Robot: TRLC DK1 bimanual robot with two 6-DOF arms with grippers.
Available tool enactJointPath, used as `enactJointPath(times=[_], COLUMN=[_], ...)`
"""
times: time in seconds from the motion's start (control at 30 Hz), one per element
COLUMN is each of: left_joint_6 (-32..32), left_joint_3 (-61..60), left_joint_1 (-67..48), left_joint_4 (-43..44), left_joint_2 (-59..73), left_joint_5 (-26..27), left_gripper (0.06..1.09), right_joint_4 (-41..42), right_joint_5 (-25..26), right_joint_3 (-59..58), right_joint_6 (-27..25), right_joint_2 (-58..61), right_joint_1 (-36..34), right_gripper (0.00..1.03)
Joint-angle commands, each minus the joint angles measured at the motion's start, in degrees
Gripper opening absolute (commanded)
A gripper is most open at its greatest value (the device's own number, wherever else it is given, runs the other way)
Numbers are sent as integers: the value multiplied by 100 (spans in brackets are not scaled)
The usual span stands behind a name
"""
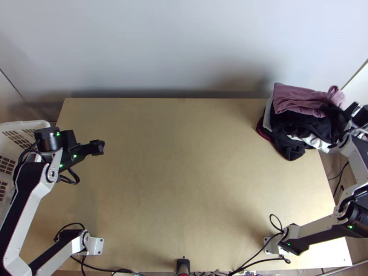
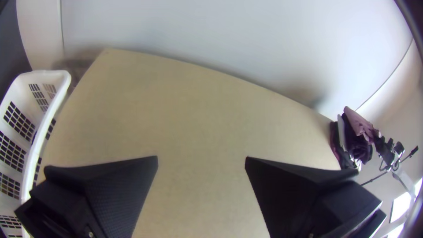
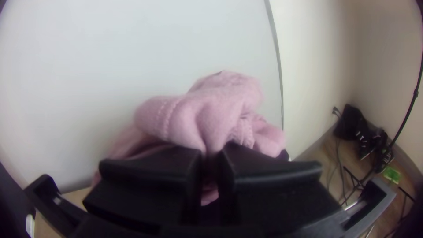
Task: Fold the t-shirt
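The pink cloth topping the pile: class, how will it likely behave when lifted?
Probably floppy: the pink cloth bunches in soft folds at the right gripper. It may also tug the black cloth beneath, since they touch.

A light wooden bench spans the middle of the top view. A clothes heap lies at its upper right, black cables along its bottom edge.
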Motion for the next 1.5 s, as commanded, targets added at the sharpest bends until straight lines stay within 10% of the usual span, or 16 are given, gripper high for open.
enactJointPath(times=[0.0,0.17,0.27,0.37,1.17,1.47], left_joint_6=[56,38,20,-6,3,-155], left_joint_3=[-14,-85,-102,-120,-199,-779], left_joint_1=[100,21,12,12,267,486], left_joint_4=[-102,-111,-111,-111,-656,-349], left_joint_2=[-110,-172,-172,-172,-1191,-2000], left_joint_5=[-4,5,5,5,198,216], left_gripper=[102,102,102,102,102,102], right_joint_4=[379,994,915,704,-2504,-3277], right_joint_5=[-67,-75,-154,-277,-673,742], right_joint_3=[-734,-1156,-1200,-1218,-1473,-2088], right_joint_6=[-271,-271,-218,-244,-297,467], right_joint_2=[128,119,57,-233,-5234,-6332], right_joint_1=[-184,-351,-430,-474,1117,3051], right_gripper=[3,11,77,99,98,98])
